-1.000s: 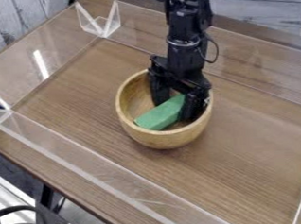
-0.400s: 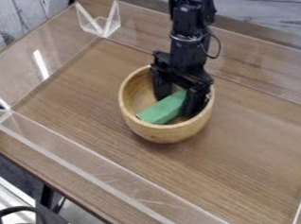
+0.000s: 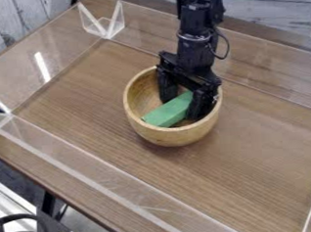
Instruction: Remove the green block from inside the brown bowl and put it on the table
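The brown bowl sits near the middle of the table. Inside it lies the green block, tilted against the bowl's inner wall. My gripper reaches down into the bowl from above, its black fingers open and straddling the upper end of the block. The far end of the block is partly hidden behind the fingers. I cannot tell whether the fingers touch the block.
Low clear acrylic walls edge the table. A clear acrylic bracket stands at the back left corner. Bare wood lies left, right and in front of the bowl.
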Motion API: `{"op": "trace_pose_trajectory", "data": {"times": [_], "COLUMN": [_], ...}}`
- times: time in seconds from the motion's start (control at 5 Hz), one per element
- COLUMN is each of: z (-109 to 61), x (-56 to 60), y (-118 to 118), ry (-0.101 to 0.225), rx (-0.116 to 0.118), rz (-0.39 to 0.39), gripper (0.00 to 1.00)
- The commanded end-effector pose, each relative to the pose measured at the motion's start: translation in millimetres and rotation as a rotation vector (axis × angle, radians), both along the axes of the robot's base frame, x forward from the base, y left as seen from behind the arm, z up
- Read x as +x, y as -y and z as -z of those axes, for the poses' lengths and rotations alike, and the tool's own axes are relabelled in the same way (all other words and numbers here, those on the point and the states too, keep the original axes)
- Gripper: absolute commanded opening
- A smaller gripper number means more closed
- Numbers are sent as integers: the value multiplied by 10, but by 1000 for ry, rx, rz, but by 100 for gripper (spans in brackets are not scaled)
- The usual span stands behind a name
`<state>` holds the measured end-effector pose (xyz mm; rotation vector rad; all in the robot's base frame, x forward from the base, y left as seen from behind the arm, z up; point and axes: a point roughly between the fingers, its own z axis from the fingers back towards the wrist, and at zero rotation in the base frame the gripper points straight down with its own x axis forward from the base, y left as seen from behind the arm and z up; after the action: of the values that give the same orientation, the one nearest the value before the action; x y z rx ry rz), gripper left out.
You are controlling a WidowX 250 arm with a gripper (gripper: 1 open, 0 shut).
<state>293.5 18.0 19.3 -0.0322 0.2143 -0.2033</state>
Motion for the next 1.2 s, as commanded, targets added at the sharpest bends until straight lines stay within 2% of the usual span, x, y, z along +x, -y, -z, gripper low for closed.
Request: {"op": "trace_pose_trajectory", "data": {"times": [0.0, 1.0], "z": [102, 116], "x": [-22, -13], "y": [-35, -58], "ry": [-41, -102], "rx": [-11, -33], "rz": [10, 18], "gripper": [100, 100]}}
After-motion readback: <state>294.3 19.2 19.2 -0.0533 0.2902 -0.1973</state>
